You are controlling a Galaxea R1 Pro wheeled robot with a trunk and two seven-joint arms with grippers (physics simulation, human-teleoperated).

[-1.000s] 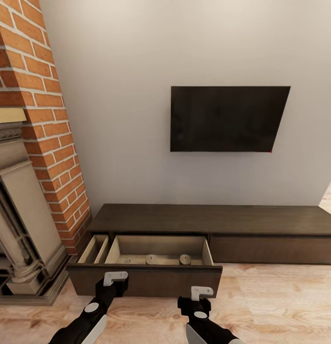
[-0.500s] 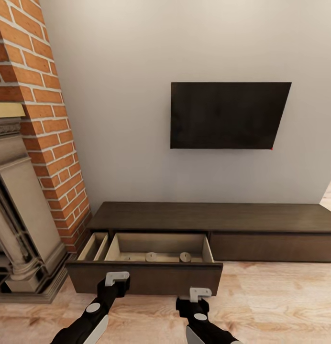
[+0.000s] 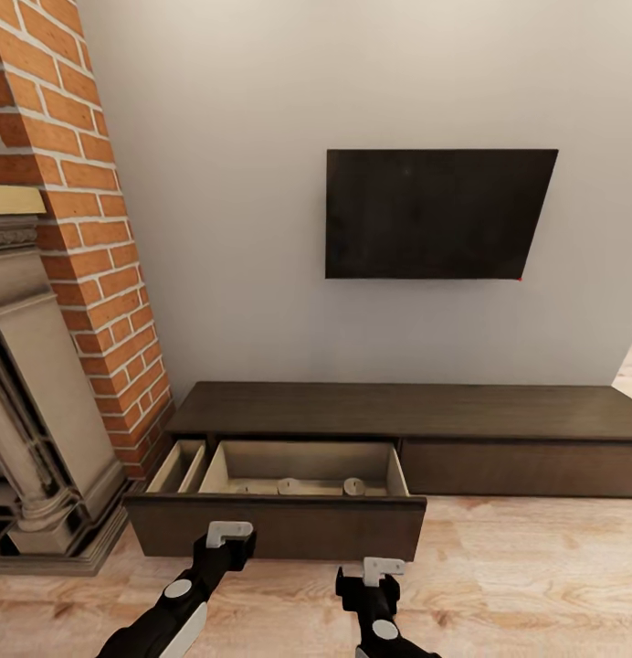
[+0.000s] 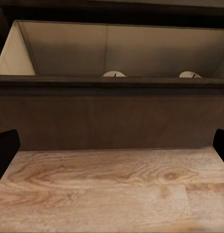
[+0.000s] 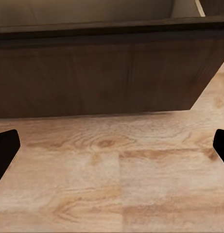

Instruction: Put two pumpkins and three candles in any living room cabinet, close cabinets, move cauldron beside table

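Drawer (image 3: pixel 278 525) of the cabinet (image 3: pixel 407 411) standing open, candles (image 3: pixel 289 486) lying inside near its front wall. View is shifting slightly down from a second ago: robot seems to be edging forward. Left gripper (image 3: pixel 226 532) spread, empty, close to the drawer front; right gripper (image 3: pixel 380 571) also spread, empty, over floor (image 3: pixel 535 567). Closing is pending.

Plain pale wall (image 3: pixel 261 183); black TV screen (image 3: pixel 435 215) mounted at 1 o'clock. Red brick chimney column (image 3: pixel 79 228) with carved stone fireplace surround (image 3: pixel 33 402) at 9 o'clock. Light wood-plank floor (image 3: pixel 535 576).
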